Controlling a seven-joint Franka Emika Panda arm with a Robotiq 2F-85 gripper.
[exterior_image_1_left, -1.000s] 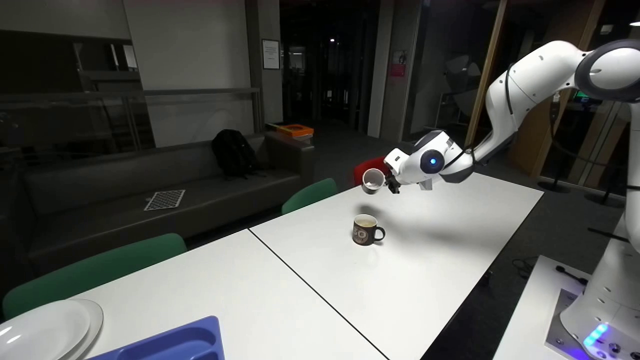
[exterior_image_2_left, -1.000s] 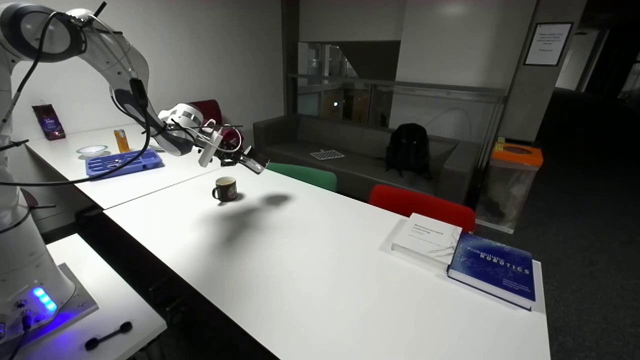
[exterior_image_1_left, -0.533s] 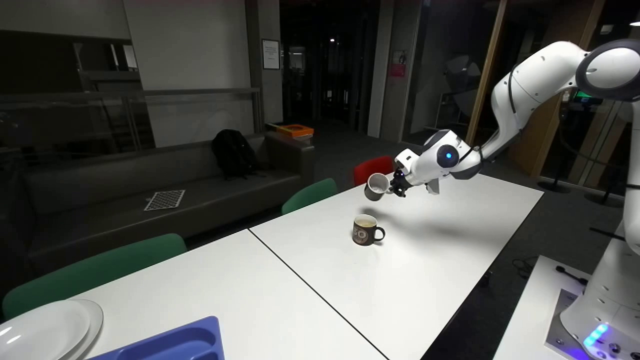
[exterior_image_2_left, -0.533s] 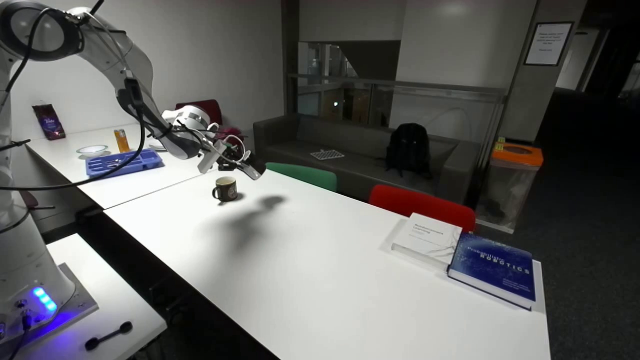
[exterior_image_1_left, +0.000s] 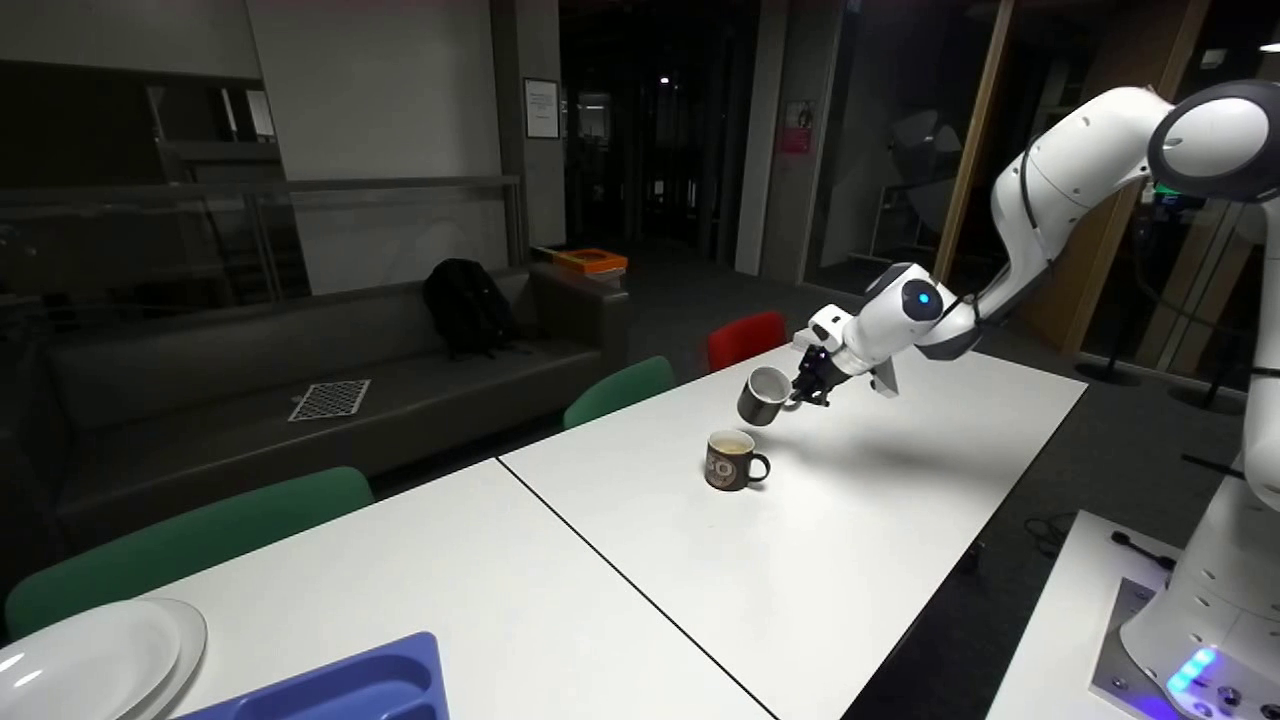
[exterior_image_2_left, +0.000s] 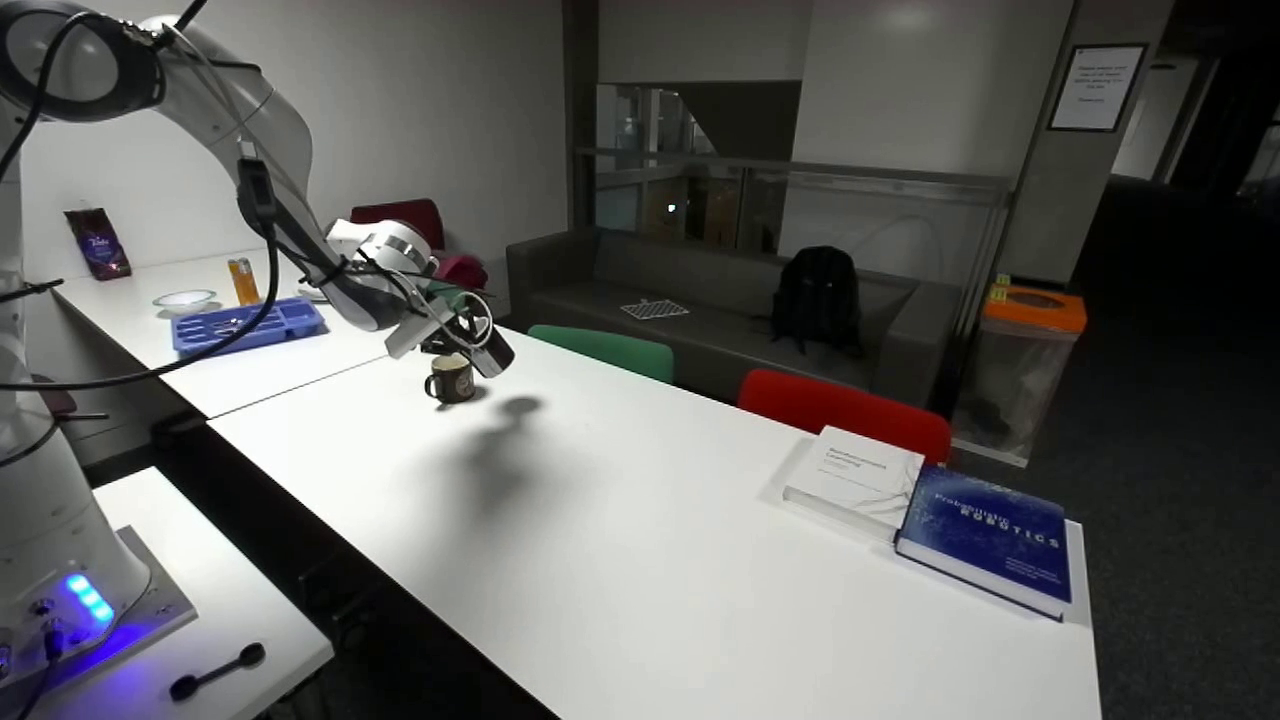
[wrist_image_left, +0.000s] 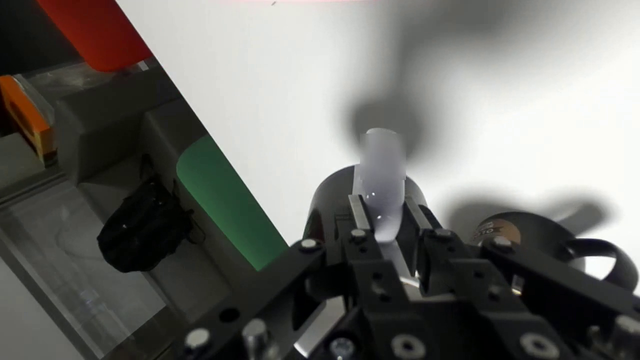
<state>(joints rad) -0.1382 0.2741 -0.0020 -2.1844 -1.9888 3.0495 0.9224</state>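
Note:
My gripper (wrist_image_left: 387, 212) is shut on the pale handle (wrist_image_left: 384, 200) of a dark mug (exterior_image_1_left: 762, 398); the fingers press on it from both sides. This held mug hangs tilted above the white table (exterior_image_1_left: 870, 500), its light inside showing in an exterior view (exterior_image_1_left: 768, 384). In the other picture the mug (exterior_image_2_left: 494, 356) slants down from the gripper (exterior_image_2_left: 465, 335). Below and close by, a second dark mug (exterior_image_1_left: 727, 466) with printed lettering stands upright, pale contents near its top. In the wrist view that standing mug (wrist_image_left: 535, 235) is at the right, partly behind the gripper linkage.
A blue tray (exterior_image_1_left: 345, 690) and stacked white plates (exterior_image_1_left: 95, 660) lie further along the table. Two books, white (exterior_image_2_left: 850, 480) and blue (exterior_image_2_left: 985, 540), are at the far end. Green (exterior_image_2_left: 605, 352) and red (exterior_image_2_left: 845, 410) chairs line the edge, with a sofa (exterior_image_2_left: 640, 265) behind.
The arm has come down with the held mug, bringing it lower and nearer to the standing mug. The held mug has also shifted rightward in an exterior view. The standing mug has not moved.

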